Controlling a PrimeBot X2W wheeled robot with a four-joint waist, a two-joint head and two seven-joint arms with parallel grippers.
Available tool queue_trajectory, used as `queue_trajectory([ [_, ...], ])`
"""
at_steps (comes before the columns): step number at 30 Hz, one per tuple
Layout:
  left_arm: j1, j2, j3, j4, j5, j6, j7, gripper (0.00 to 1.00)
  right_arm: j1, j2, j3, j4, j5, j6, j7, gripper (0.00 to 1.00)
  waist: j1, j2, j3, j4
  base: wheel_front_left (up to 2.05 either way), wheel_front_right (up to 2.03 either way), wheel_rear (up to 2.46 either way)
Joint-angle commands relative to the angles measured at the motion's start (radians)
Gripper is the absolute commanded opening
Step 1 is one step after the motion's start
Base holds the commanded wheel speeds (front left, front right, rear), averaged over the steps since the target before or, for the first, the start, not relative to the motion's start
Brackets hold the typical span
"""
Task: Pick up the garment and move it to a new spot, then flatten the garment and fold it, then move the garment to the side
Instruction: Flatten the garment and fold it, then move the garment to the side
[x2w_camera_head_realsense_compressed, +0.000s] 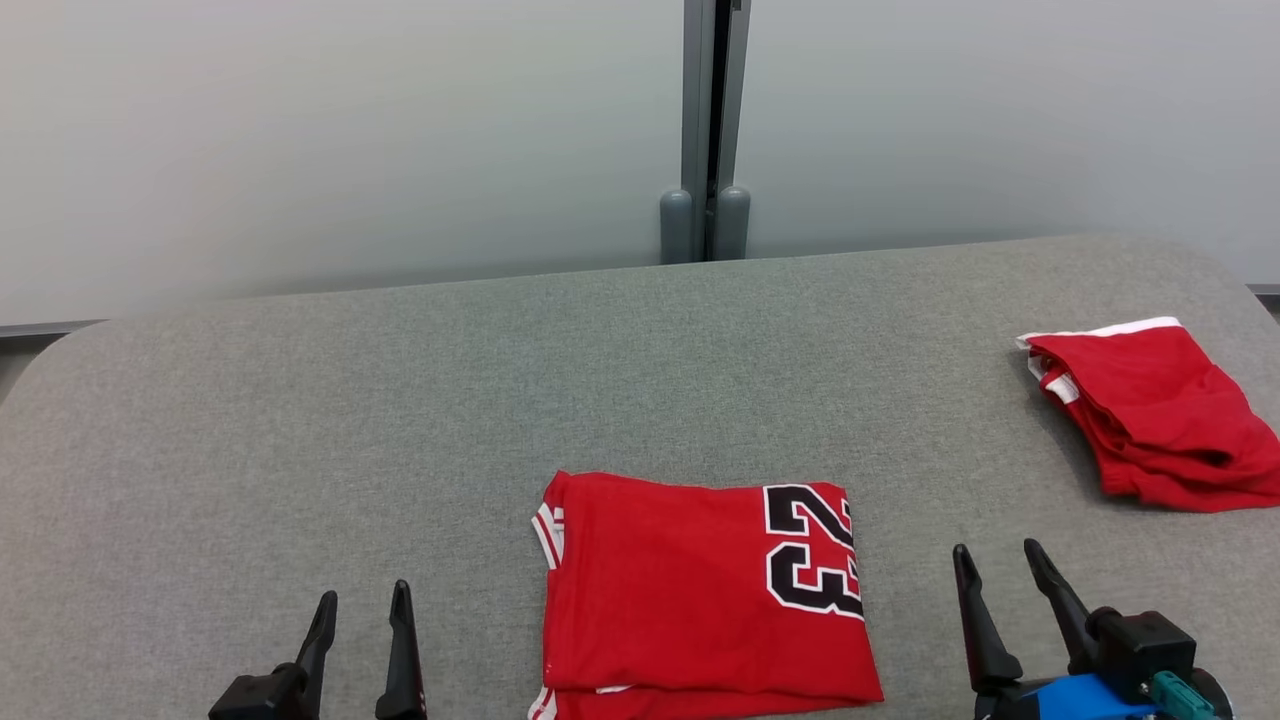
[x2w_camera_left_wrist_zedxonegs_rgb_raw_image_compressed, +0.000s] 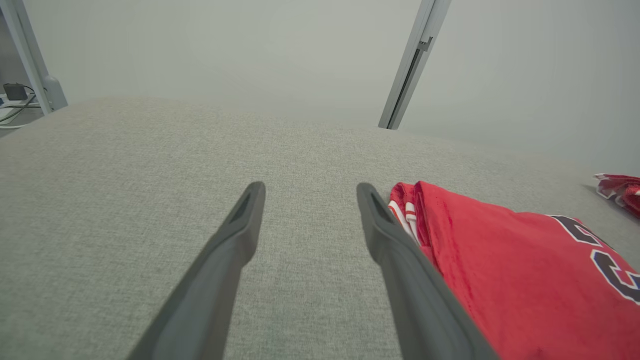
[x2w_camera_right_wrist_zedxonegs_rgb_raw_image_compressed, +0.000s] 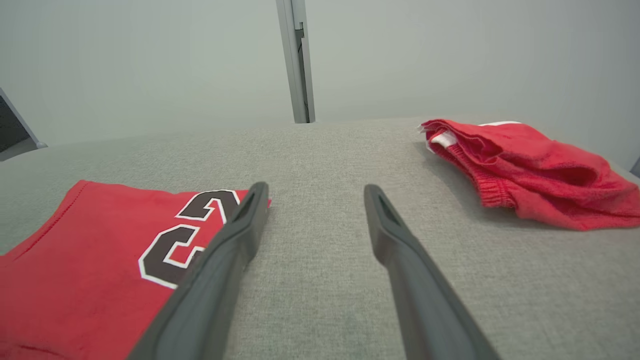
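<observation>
Our left gripper (x2w_camera_head_realsense_compressed: 365, 592) and right gripper (x2w_camera_head_realsense_compressed: 997, 548), both spread wide and empty, flank the folded jersey (x2w_camera_head_realsense_compressed: 700, 595); open table (x2w_camera_head_realsense_compressed: 400, 400) stretches beyond its far edge, shorts (x2w_camera_head_realsense_compressed: 1150, 415) farther right.

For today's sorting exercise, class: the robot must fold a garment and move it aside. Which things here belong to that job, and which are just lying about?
Job in hand:
folded red jersey, numbered 23
left claw, open
right claw, open

Lying about:
rumpled red garment, far right
grey post behind the table
</observation>
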Motion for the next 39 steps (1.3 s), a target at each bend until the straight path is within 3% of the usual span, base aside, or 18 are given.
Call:
queue_trajectory([
  [1,0.003,-0.003,0.006,0.004,0.010,-0.006,-0.004,1.00,0.013,-0.001,0.008,-0.005,0.012,0.000,-0.002,1.00,0.0000,0.0000,0.001,0.001,0.00,0.00,0.00],
  [25,-0.033,-0.042,0.052,0.044,0.080,-0.054,-0.004,1.00,-0.038,-0.001,0.036,-0.009,-0.017,0.000,0.024,1.00,0.0000,0.0000,0.022,0.026,0.00,0.00,0.00],
  [28,-0.046,-0.041,0.052,0.045,0.088,-0.057,-0.004,1.00,-0.081,-0.001,0.047,0.014,-0.053,0.000,0.113,1.00,0.0000,0.0000,0.037,0.039,0.00,0.00,0.00],
  [35,-0.076,-0.051,0.059,0.048,0.098,-0.064,-0.004,1.00,-0.188,-0.001,0.054,0.115,-0.041,0.000,0.443,1.00,0.0000,0.0000,0.072,0.101,0.00,0.00,0.00],
  [39,-0.077,-0.062,0.069,0.054,0.103,-0.070,-0.004,1.00,-0.207,-0.001,0.029,0.154,-0.011,0.000,0.547,1.00,0.0000,0.0000,0.084,0.141,0.00,0.00,0.00],
])
